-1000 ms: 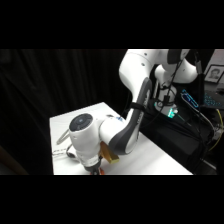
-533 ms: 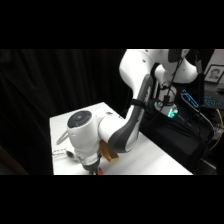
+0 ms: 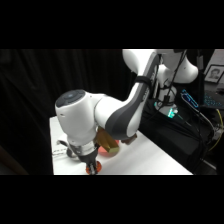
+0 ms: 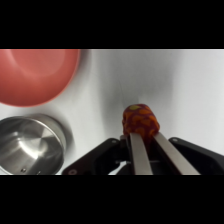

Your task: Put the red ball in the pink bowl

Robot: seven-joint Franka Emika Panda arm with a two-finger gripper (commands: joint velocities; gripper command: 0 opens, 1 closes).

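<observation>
With gripper [image 4: 145, 137] clamped on the red ball [image 4: 140, 120], lift clear of table [image 4: 200, 90], then carry over the pink bowl [image 4: 35, 75], avoiding the metal bowl [image 4: 30, 147].

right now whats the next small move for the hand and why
Probably lift a little, then carry toward the pink bowl. In the wrist view the hand looks closed on the red ball, low over the white table, and the pink bowl sits apart from it, next to the metal bowl. The bowl's raised rim calls for some height first.
</observation>
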